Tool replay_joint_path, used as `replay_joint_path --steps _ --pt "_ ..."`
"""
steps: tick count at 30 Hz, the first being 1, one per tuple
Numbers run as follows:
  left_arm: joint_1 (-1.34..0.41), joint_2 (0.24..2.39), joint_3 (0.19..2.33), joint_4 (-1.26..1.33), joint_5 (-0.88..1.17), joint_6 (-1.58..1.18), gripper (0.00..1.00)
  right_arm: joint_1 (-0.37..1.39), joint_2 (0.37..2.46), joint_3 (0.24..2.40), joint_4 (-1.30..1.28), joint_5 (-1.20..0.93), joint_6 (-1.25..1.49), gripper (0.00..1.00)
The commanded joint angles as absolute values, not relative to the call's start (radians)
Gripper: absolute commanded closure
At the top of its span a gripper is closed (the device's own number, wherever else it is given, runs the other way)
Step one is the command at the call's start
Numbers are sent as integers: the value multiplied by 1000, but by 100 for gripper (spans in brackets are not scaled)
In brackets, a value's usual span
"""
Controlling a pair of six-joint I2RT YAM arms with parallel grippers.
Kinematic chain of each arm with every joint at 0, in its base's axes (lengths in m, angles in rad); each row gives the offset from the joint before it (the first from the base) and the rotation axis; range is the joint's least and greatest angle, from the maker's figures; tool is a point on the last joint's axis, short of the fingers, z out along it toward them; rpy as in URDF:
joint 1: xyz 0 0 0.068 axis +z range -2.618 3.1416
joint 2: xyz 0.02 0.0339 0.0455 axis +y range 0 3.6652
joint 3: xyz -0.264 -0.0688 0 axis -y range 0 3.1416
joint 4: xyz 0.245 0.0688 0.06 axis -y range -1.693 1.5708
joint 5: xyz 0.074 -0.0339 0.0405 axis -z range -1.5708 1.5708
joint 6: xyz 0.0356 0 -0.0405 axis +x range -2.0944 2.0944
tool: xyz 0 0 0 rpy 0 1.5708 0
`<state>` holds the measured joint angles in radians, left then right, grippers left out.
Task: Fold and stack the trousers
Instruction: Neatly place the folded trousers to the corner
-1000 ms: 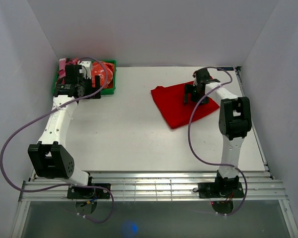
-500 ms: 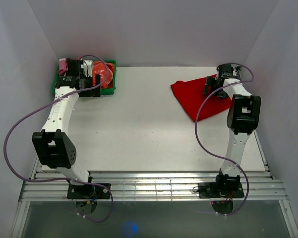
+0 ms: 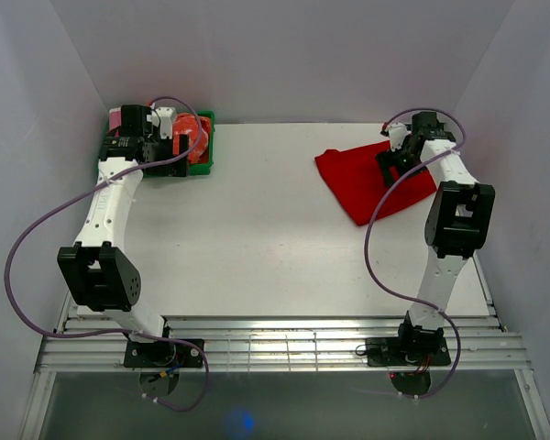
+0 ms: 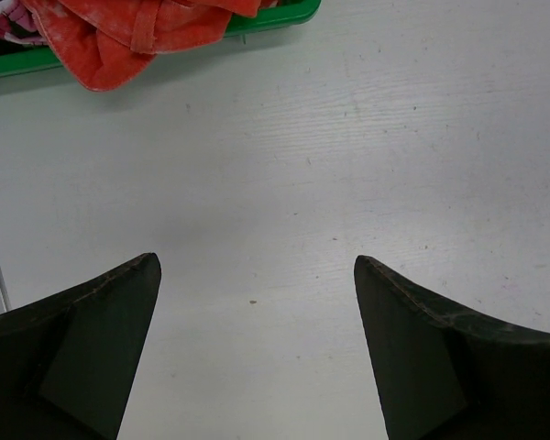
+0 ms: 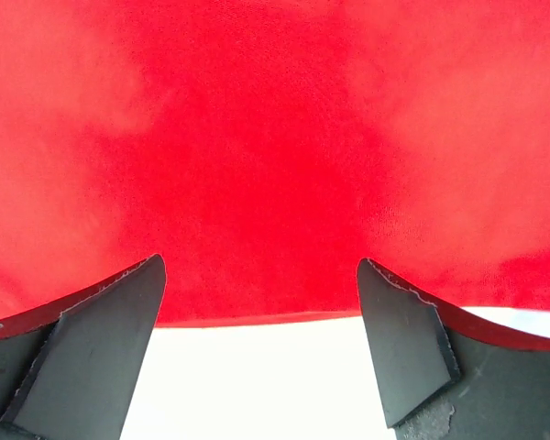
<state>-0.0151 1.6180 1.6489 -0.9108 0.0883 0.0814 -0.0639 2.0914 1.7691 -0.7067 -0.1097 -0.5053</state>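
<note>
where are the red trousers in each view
top external: trousers at the far right of the table, under the right claw.
left wrist: not in it; only orange-red cloth in the green bin.
right wrist: fills the upper picture, edge between the fingers.
shared landmark: the white table.

plain bright red cloth trousers (image 3: 359,179): solid red, unpatterned | shallow green plastic bin (image 3: 208,142): green | crumpled orange-red cloth garment (image 4: 137,32) in the bin: faded, mottled | flat white table (image 3: 247,238): white
</note>
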Motion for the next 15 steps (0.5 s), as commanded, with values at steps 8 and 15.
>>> replay_joint_path --steps 8,15 --pt "-9 1578 1669 -928 101 94 2 -55 2327 1882 -795 -97 -802 10" --pt "-8 1551 1648 -931 81 97 2 -54 2422 1968 -870 -129 -565 7"
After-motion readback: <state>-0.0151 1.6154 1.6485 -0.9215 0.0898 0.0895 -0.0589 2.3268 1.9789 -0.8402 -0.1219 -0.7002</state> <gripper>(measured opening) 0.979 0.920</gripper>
